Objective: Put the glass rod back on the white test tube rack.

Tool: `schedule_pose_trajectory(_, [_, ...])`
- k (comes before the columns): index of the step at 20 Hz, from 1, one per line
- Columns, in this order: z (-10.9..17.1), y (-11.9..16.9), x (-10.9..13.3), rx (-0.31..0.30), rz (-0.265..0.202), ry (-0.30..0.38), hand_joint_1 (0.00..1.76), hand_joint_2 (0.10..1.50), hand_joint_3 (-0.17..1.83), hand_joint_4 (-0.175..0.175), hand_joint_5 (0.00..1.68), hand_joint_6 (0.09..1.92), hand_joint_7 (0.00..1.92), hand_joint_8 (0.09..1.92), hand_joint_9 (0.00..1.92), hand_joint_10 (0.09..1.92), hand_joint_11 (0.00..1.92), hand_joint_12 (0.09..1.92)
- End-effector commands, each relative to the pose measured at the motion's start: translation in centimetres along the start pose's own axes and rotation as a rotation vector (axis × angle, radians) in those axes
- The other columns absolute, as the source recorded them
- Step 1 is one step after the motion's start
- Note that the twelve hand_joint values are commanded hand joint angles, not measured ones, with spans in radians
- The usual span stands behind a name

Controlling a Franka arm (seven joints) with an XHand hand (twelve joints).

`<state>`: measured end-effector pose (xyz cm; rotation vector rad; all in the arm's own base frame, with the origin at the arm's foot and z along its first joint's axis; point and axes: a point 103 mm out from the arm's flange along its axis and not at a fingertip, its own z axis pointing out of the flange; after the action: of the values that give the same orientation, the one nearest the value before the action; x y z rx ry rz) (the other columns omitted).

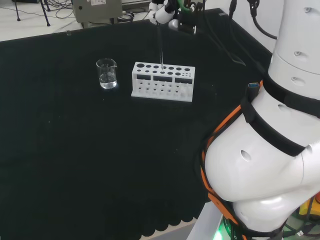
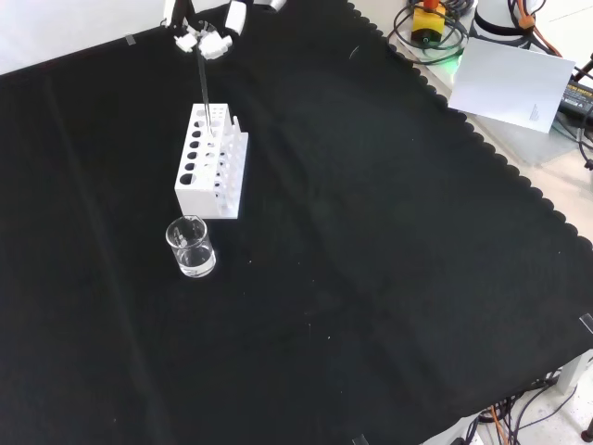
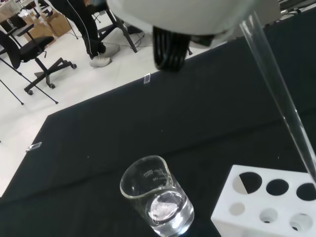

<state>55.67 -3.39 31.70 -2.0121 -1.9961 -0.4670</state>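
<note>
Test tube rack – fingers pinching rod upright

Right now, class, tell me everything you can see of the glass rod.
The glass rod is thin, straight and clear. The hand holds its top end, so it hangs nearly upright over the white test tube rack. Its lower tip reaches a hole in the rack's top near the far row; whether it touches cannot be told.

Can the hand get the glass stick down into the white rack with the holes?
Probably yes. The hand holds the glass rod upright right over the white test tube rack, nothing blocking.
</note>
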Motion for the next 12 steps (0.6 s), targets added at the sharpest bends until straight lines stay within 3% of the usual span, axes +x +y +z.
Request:
schedule_pose_trajectory(1, [0.7,0.3,0.0,0.005,-0.002,0.008,1.31,0.61,0.93,-0.175,1.07,0.88,1.15,1.3,1.68,0.83,1.68,0.79])
schedule_pose_trajectory(12, [1.4,0.4,-1.1,0.016,0.014,0.015,1.31,0.61,0.93,-0.175,1.07,0.88,1.15,1.3,1.68,0.83,1.68,0.79])
